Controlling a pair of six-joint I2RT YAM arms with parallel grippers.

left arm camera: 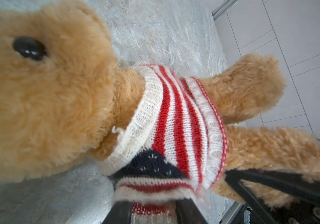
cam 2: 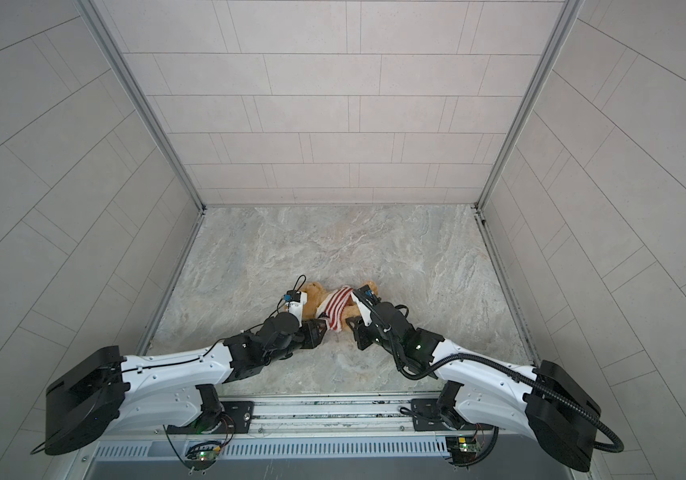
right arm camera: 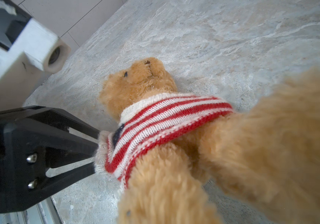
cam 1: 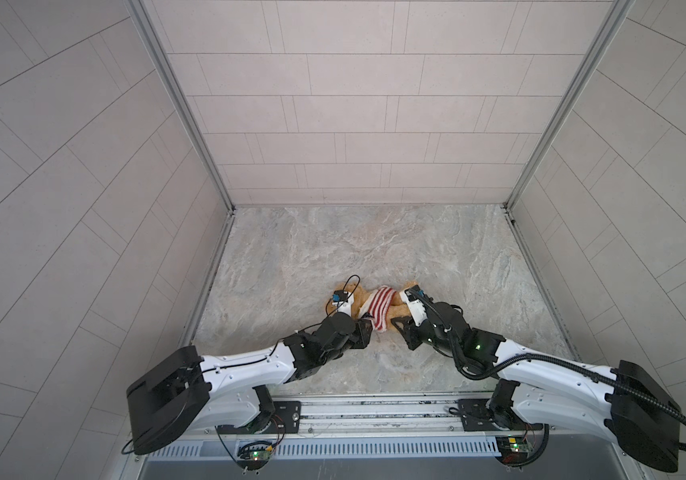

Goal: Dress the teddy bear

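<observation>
1. We are looking at the teddy bear (cam 1: 361, 302) (cam 2: 315, 300), which is lying face-up on the marbled table (cam 1: 374, 241). It is near the front middle of the table, its head pointing toward the left arm's side and its legs toward the right arm's side.
2. The bear is wearing a striped sweater (cam 1: 378, 309) (left arm camera: 174, 120). The white collar is sitting round the neck, and the red-and-white stripes are covering the torso down to the top of the legs. A navy patch with white flecks is showing on the chest.
3. The left gripper (cam 1: 369, 327) (right arm camera: 96, 151) is sitting at the sweater's near sleeve. In the left wrist view a strip of striped knit is lying between its two black fingers (left arm camera: 118, 213). The fingers are standing somewhat apart, and we are unable to tell whether they are pressing the knit or only flanking it.
4. The right gripper (cam 1: 398, 323) is pinching the nearer leg, with one black finger (left arm camera: 271, 182) pressing into the fur. In the right wrist view the fur is filling the foreground and hiding the fingertips.
5. The far leg is sticking out past the hem, touching neither gripper.
</observation>
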